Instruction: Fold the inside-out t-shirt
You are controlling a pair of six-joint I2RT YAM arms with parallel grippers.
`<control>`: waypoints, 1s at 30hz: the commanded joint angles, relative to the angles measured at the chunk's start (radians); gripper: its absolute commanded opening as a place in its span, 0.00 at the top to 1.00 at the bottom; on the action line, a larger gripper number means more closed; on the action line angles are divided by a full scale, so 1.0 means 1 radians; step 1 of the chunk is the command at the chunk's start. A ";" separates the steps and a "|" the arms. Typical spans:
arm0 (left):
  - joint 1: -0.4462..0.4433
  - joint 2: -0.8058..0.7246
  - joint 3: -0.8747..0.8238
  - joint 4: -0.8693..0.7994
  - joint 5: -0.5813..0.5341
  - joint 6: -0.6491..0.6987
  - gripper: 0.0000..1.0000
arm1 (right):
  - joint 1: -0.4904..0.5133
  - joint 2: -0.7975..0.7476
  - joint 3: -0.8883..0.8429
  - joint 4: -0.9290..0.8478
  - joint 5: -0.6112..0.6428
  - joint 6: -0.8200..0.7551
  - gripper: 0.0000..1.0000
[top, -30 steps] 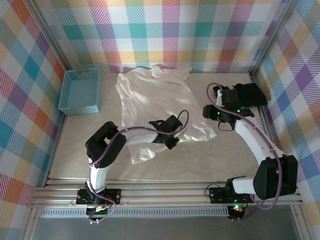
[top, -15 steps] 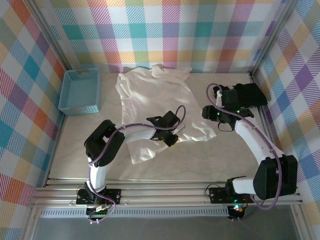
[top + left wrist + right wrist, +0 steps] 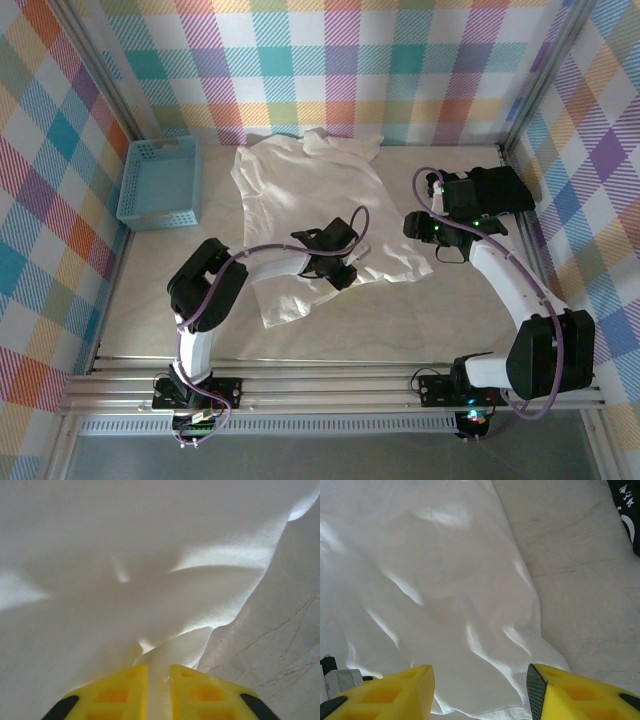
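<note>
A blue plastic basket (image 3: 160,182) sits at the table's (image 3: 150,300) left edge. The wrinkled white cotton t-shirt (image 3: 300,190) lies spread mid-table, reaching the back wall. The left pincer (image 3: 159,672) is narrow, open a little around a fold near the shirt's front hem. The right pincer (image 3: 480,677) hangs wide over the shirt's right edge, with bare table between it and the black folded garment (image 3: 500,188).

Basket (image 3: 160,186) left of t-shirt (image 3: 305,195)
</note>
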 commanded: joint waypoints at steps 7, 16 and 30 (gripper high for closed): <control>0.009 0.047 0.059 -0.062 0.028 0.016 0.85 | 0.000 -0.011 -0.017 0.029 -0.029 0.010 0.48; 0.013 -0.022 0.047 -0.047 0.038 0.005 0.91 | 0.000 -0.019 -0.018 0.025 -0.034 0.006 0.48; 0.061 -0.153 -0.027 -0.019 0.165 -0.035 0.93 | 0.055 -0.076 -0.142 0.003 -0.201 0.011 0.48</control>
